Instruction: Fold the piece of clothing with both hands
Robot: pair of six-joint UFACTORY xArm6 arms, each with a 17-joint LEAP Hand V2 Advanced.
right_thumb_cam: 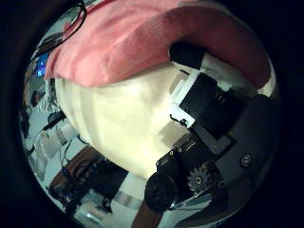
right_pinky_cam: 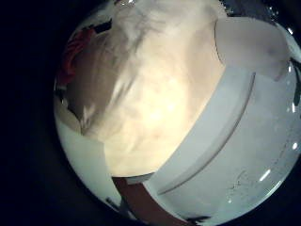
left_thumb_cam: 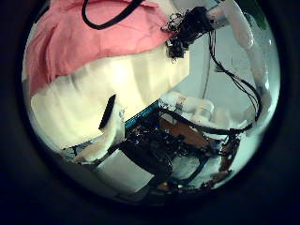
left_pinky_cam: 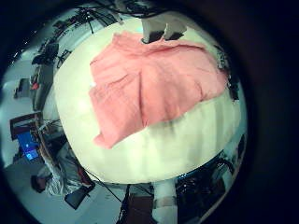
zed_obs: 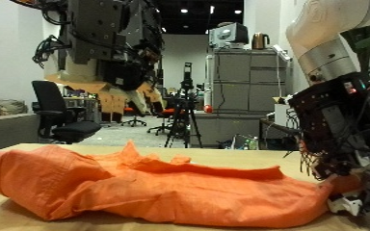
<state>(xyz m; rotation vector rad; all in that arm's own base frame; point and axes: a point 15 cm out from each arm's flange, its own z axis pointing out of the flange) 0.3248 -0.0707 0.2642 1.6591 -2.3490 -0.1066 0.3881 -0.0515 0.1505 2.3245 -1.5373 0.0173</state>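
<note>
An orange garment (zed_obs: 160, 188) lies crumpled and partly folded on the pale table (zed_obs: 6, 219). My left hand (zed_obs: 108, 43) hangs high above the garment's far end, open, with nothing in it. Its little finger side palm view shows the whole garment (left_pinky_cam: 154, 84) spread on the table from above. My right hand (zed_obs: 346, 135) is low at the garment's other end, with its fingers (zed_obs: 350, 197) down at the cloth's edge. Whether they pinch the cloth is unclear. The right thumb side palm view shows the garment (right_thumb_cam: 133, 43) close to that hand's fingers (right_thumb_cam: 195, 76). The left thumb side palm view shows the right hand (left_thumb_cam: 187, 33) at the garment's edge.
Beyond the table stand an office chair (zed_obs: 54, 111), a tripod (zed_obs: 183, 115) and a grey cabinet (zed_obs: 243, 91). The table's edge (left_thumb_cam: 112, 131) runs close under the left hand, with equipment below it.
</note>
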